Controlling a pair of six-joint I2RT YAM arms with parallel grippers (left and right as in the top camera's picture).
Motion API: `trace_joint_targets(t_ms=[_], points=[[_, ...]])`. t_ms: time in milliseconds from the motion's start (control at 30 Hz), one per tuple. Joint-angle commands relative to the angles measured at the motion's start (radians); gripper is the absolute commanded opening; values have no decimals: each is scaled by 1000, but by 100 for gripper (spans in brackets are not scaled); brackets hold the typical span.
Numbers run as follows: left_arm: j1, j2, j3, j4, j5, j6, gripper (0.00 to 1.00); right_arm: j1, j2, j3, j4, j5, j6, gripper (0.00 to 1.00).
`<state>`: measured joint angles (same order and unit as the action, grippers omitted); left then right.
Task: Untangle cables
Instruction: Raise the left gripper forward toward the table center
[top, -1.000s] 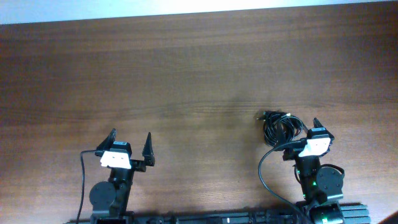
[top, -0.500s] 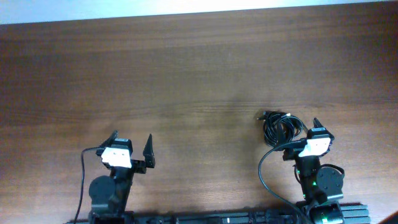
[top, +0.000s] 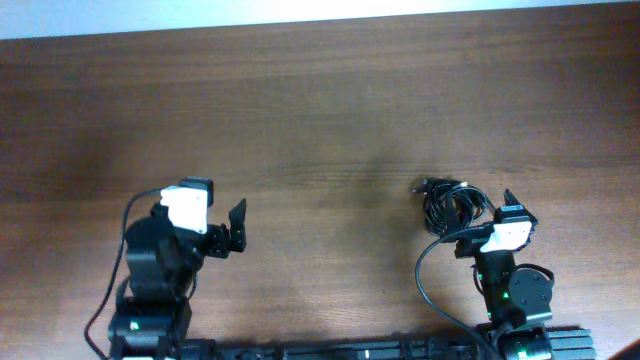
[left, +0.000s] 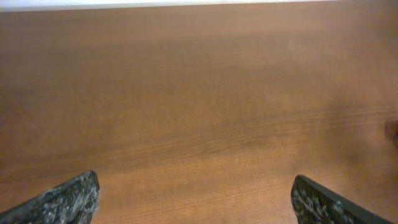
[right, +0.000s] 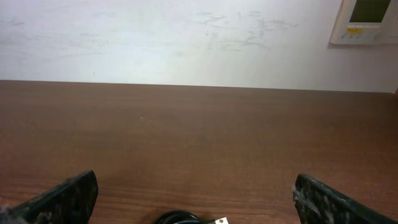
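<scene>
Warm reddish-brown counter (top: 300, 100), fine wood grain running side to side. Glossy black cables (top: 452, 205) toward the front right corner. Black left gripper (left: 195, 198) and right gripper (right: 196, 198), white block (top: 188, 205) atop each, fingers (left: 71, 199) speckled grey on black. Green light (top: 504, 297) near the front edge. White wall (right: 186, 37) beyond the far edge, faintly scuffed grey.

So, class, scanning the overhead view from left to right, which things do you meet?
Black two-finger left gripper → tangled clump of thin black cables → white block on the right wrist.
</scene>
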<state>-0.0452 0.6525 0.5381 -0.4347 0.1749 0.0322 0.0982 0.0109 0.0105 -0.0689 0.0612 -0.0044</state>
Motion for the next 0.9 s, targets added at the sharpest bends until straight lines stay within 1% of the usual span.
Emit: trace_joint_targets(t_ms=[0,33,100,133,200,300,433,533,867], points=[[4,132,129,-66,24,30,99,6,-8,-5,-10,-5,-7,99],[4,170,159,-88,34,34,99,6,-8,-5,-10,-5,-7,99],[4,264,235,-141,111,87,99,6,-8,-5,-10,-5,-7,99],[-2,317,275,-171,126,98,99,6,-8,-5,-10,-5,-7,99],[-16,399,339,-220,126,101,99,6,-8,-5,-10,-5,-7,98],[-45,509,458,-323,125,142,99,6,-8,-5,-10,-5,-7,99],[-47,610,577,-414,125,143,99,6,-8,-5,-10,-5,-7,99],[-47,636,583,-423,126,142,99,6,-8,-5,-10,-5,-7,98],[-47,642,581,-430,125,142,99,6,-8,-5,-10,-5,-7,99]])
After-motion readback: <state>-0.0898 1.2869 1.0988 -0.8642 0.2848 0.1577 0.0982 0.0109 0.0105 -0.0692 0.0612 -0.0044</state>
